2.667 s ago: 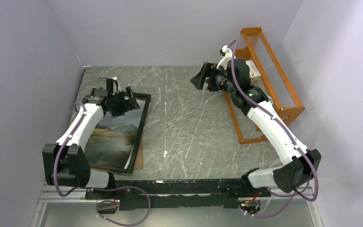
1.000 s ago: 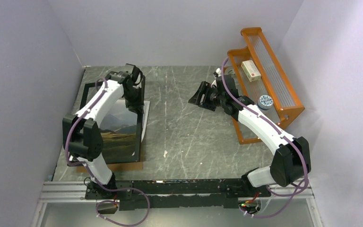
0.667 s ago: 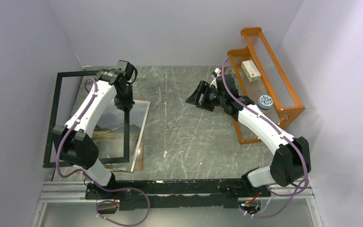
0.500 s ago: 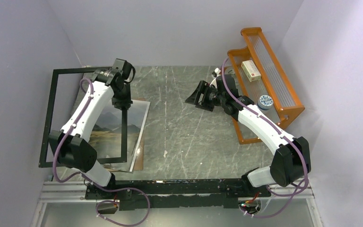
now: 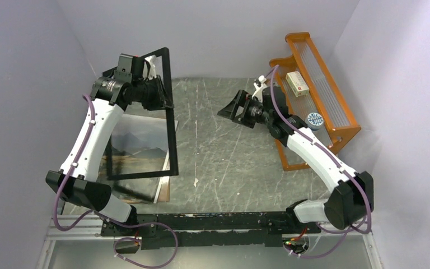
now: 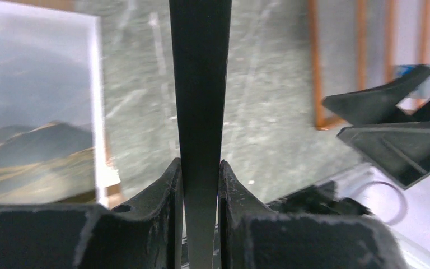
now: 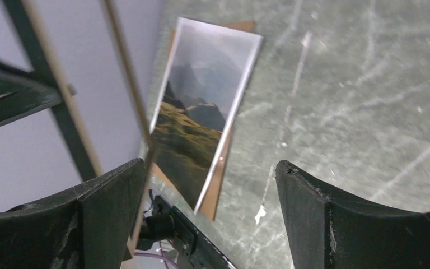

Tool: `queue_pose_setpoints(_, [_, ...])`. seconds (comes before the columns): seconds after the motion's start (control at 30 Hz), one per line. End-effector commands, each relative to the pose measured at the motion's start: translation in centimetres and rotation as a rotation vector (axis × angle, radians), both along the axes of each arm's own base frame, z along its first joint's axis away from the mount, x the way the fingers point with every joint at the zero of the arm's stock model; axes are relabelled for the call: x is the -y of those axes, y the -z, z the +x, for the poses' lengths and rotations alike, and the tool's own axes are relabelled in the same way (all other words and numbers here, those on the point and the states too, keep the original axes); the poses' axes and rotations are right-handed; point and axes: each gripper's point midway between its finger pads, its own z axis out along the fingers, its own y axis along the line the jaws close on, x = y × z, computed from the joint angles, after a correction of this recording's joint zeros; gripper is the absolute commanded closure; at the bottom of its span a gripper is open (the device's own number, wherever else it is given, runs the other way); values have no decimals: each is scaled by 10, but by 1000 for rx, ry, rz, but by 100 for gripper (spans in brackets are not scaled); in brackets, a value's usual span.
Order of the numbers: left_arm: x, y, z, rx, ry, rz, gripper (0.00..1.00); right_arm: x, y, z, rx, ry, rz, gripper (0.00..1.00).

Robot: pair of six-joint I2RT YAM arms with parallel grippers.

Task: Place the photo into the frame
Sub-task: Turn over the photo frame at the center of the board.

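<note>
The photo [image 5: 140, 151] lies flat on the worktop [image 5: 224, 162], picture side up, at about 9 o'clock in the top view. Under it is a brown board [image 5: 164, 190] that peeks out along its 3 o'clock and 6 o'clock edges.

The frame [image 5: 172, 129] is up in the air over the photo, tipped on a slant. You can see the photo through its open middle. I cannot tell if its low edge touches the photo.

The left claw [image 5: 159, 94] holds the frame by its thin black side bar, near the middle of its length. The left wrist view shows both fingers [image 6: 171, 185] pressed tight on the bar.

The right claw [image 5: 230, 111] is spread wide and holds nothing. It hangs over the bare worktop, with its mouth turned to 9 o'clock, toward the frame.

Just behind it, at about 2 o'clock, stands an orange rack [image 5: 336, 120]. A small box [image 5: 298, 82] and a round thing [image 5: 314, 120] sit in it.
</note>
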Motion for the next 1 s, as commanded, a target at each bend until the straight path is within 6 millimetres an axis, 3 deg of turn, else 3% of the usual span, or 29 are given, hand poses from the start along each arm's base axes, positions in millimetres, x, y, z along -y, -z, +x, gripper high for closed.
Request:
queue_pose_setpoints(0.0, [52,-84,2,193,151,-325,97,-15,-96,-21,320,-147,173,8])
queue_pose_setpoints(0.07, [65,-100,2,210,198,-414,98,-21,-121,-35,397,-227,240,6])
queue_pose_setpoints(0.2, [86,-130,-2,239,296,-567,97,-31,-154,-59,464,-350,341,4])
queue_pose_setpoints(0.43, [113,-172,-9,242,456,-833,97,-43,-175,-69,439,-407,444,4])
queue_pose_setpoints(0.6, [122,-176,-6,222,501,-911,98,-58,-181,-72,312,-467,490,17])
queue_pose_setpoints(0.83, [131,-178,2,187,530,-1005,97,-63,-188,-74,284,-475,566,27])
queue_pose_setpoints(0.97, [133,-178,3,175,530,-1030,98,-68,-182,-68,236,-463,581,43])
